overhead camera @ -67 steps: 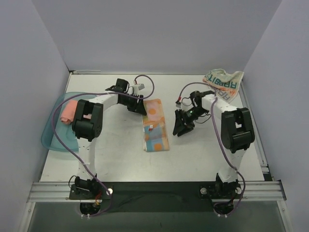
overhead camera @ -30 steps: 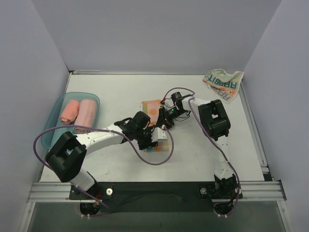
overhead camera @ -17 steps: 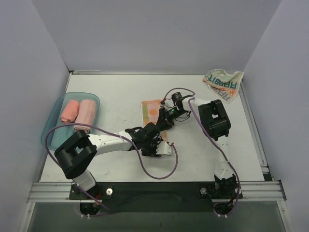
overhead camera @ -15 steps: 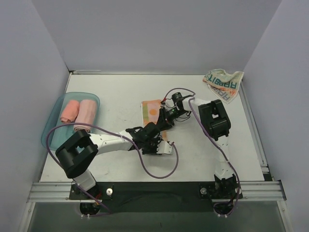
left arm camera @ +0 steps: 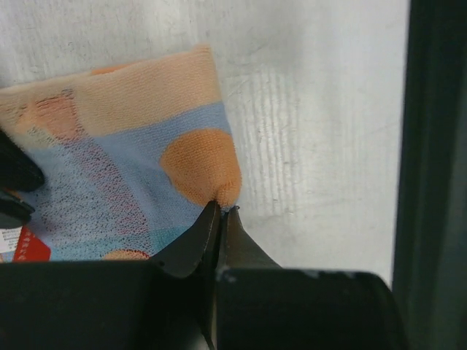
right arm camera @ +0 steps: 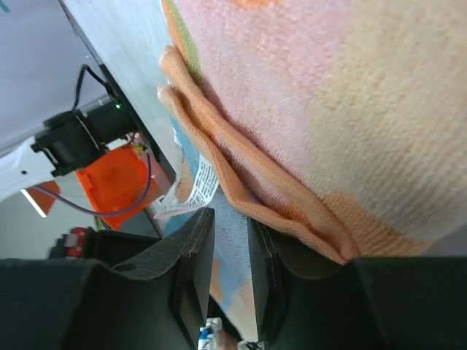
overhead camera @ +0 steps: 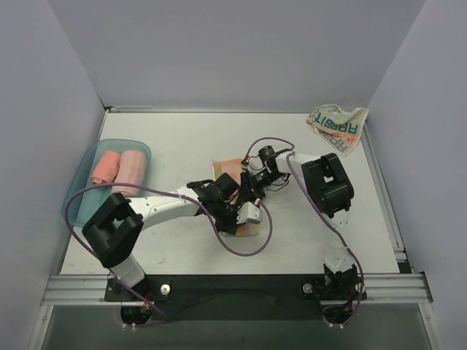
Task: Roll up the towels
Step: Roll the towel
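Observation:
The striped towel lies mid-table, mostly covered by both arms. In the left wrist view my left gripper is shut on a corner of the striped towel, right at an orange dot. From above, the left gripper sits over the towel's near end. My right gripper is at the towel's middle. Its fingers stand a narrow gap apart, open on the striped towel beside a folded orange edge. The whitish RABBIT towel lies crumpled at the far right corner.
A teal tray at the left edge holds two rolled pink towels. The left arm's purple cable loops over the table near the towel. Grey walls close in the table on three sides.
The left jaws have closed on the towel's near corner. The right gripper has stayed on the towel's middle.

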Tool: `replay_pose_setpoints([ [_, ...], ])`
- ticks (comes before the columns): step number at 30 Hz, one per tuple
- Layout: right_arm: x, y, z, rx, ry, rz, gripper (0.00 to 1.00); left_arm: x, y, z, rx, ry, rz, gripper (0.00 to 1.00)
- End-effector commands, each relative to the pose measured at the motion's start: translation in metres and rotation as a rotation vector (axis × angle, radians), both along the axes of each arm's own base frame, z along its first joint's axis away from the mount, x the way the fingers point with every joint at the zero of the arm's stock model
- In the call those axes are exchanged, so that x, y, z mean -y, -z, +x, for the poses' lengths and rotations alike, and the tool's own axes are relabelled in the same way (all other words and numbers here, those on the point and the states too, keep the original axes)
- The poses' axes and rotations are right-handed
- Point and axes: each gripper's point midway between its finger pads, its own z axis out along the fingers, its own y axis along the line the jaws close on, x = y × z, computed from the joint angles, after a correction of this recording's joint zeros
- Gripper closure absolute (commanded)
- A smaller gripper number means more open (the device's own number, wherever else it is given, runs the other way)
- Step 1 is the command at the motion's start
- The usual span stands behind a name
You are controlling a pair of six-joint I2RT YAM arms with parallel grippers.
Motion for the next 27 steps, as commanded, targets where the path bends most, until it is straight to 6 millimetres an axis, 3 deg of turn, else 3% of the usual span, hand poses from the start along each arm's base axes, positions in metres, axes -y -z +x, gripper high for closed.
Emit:
replay_pose_setpoints([
  [1, 0.012, -0.009, -0.005, 0.102, -0.04, -0.068, 0.73, 0.005, -0.043, -0.021, -0.238, -0.038, -0.102, 1.0],
  [3, 0.011, -0.028, -0.002, 0.155, -0.05, -0.04, 0.73, 0.005, -0.051, -0.018, -0.312, -0.073, -0.127, 1.0],
  [4, 0.012, -0.034, 0.001, 0.175, -0.046, -0.036, 0.72, 0.005, -0.055, -0.005, -0.331, -0.105, -0.143, 1.0],
  [5, 0.011, -0.047, 0.011, 0.234, -0.042, -0.024, 0.71, 0.005, -0.059, -0.006, -0.378, -0.11, -0.159, 1.0],
  [10, 0.013, -0.063, 0.049, 0.341, -0.002, -0.046, 0.69, 0.003, -0.065, 0.01, -0.469, -0.162, -0.196, 1.0],
  [16, 0.009, -0.023, 0.064, 0.285, -0.003, -0.107, 0.7, 0.002, -0.067, 0.018, -0.519, -0.191, -0.213, 1.0],
  [20, 0.009, 0.009, 0.05, 0.222, -0.034, -0.145, 0.73, -0.004, -0.066, 0.045, -0.508, -0.252, -0.224, 1.0],
  [27, 0.012, 0.023, 0.036, 0.217, -0.075, -0.175, 0.74, -0.007, -0.061, 0.089, -0.498, -0.325, -0.235, 1.0],
])
